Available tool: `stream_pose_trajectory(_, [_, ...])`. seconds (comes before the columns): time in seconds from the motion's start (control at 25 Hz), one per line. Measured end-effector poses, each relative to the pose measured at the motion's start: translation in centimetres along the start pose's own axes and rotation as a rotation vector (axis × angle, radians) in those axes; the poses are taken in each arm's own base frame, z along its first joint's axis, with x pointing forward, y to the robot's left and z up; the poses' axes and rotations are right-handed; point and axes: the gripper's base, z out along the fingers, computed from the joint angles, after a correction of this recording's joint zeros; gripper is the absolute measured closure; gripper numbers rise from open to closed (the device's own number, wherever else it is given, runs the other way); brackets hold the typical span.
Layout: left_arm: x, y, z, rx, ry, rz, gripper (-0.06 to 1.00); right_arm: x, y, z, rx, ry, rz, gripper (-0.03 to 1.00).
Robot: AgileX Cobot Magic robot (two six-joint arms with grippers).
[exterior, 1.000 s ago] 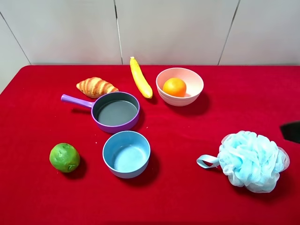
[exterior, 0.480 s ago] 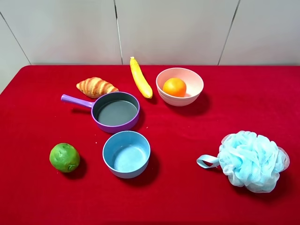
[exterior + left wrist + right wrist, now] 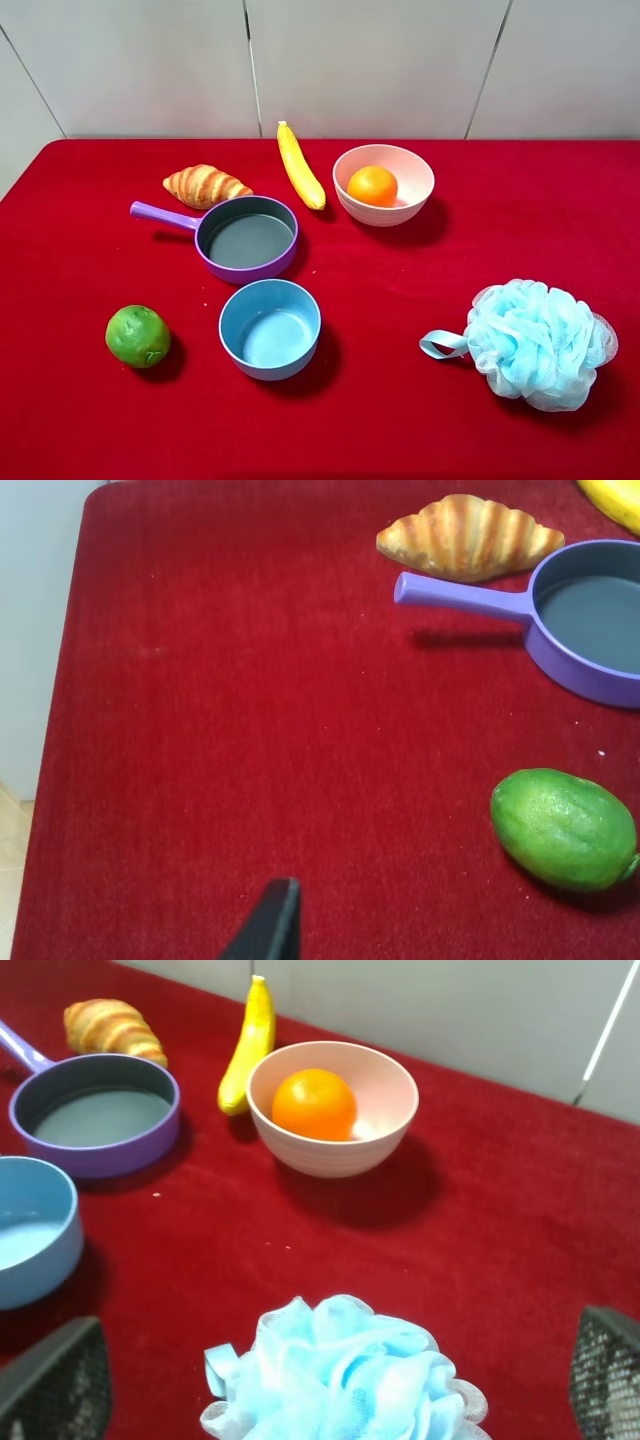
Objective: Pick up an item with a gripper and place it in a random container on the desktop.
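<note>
The orange (image 3: 372,185) lies inside the pale pink bowl (image 3: 410,200) at the back of the red desktop (image 3: 400,300). The right wrist view shows the same: the orange (image 3: 314,1103) in the pink bowl (image 3: 385,1110). My right gripper (image 3: 330,1375) is open and empty, its two fingertips (image 3: 55,1380) far apart near the table's front, above the blue sponge. Of my left gripper only one black finger (image 3: 272,920) shows, over bare cloth near the lime (image 3: 563,827). Neither gripper appears in the exterior view.
A light blue bowl (image 3: 270,328), a purple pan (image 3: 246,238), a croissant (image 3: 205,185), a yellow banana-like fruit (image 3: 299,165) and a green lime (image 3: 138,336) lie on the left half. A pale blue bath sponge (image 3: 538,342) lies at the front right.
A black part of the right arm at the exterior view's right edge has moved out of view. The objects have not moved.
</note>
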Motion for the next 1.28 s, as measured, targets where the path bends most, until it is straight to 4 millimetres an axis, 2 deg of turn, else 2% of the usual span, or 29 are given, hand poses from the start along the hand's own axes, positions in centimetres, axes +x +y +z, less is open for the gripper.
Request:
stream_pose_trajectory(0.52, [0.00,0.00,0.00,0.000,0.000,0.000,-0.04,0.00,0.11,0.01,0.272,0.020,0.123,0.27])
stream_pose_trajectory(1.28, [0.00,0.00,0.00,0.000,0.000,0.000,-0.04,-0.01,0.11,0.01,0.282,0.020,0.129,0.27])
